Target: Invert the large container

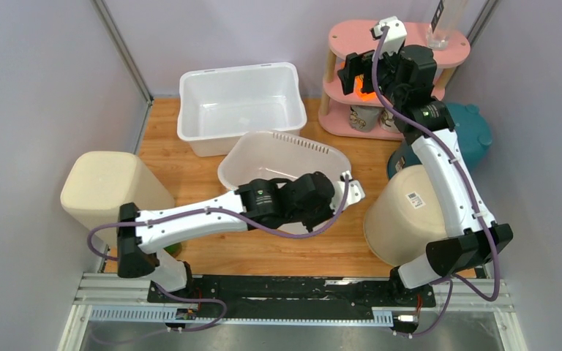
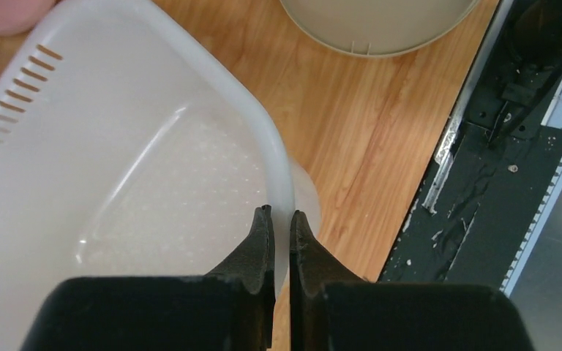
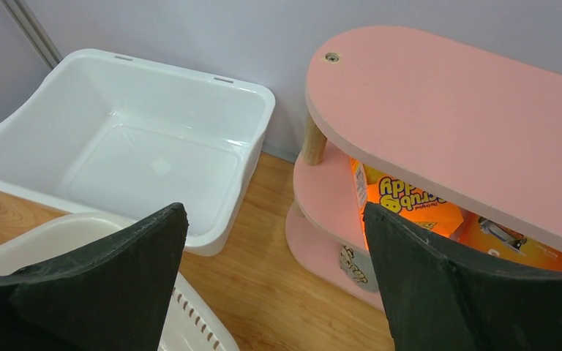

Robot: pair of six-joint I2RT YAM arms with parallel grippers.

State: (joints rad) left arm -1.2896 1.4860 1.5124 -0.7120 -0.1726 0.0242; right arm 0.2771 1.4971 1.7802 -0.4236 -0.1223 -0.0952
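A translucent cream basin (image 1: 282,157) with a slotted rim sits mid-table, tilted, its near right side raised. My left gripper (image 1: 346,188) is shut on that basin's right rim. In the left wrist view the fingers (image 2: 282,213) pinch the thin rim wall, with the basin's inside (image 2: 117,183) to the left. A white rectangular tub (image 1: 238,102) stands upright behind it and also shows in the right wrist view (image 3: 139,139). My right gripper (image 1: 358,73) is open and empty, held high beside the pink shelf; in its wrist view the gripper (image 3: 274,212) hangs above wood floor.
A pink three-tier shelf (image 1: 402,44) holding orange packages (image 3: 410,205) stands at the back right. A teal pot (image 1: 472,128) sits by it. Upturned beige bins stand at the left (image 1: 110,186) and at the right (image 1: 406,212). The black base rail (image 1: 293,292) runs along the near edge.
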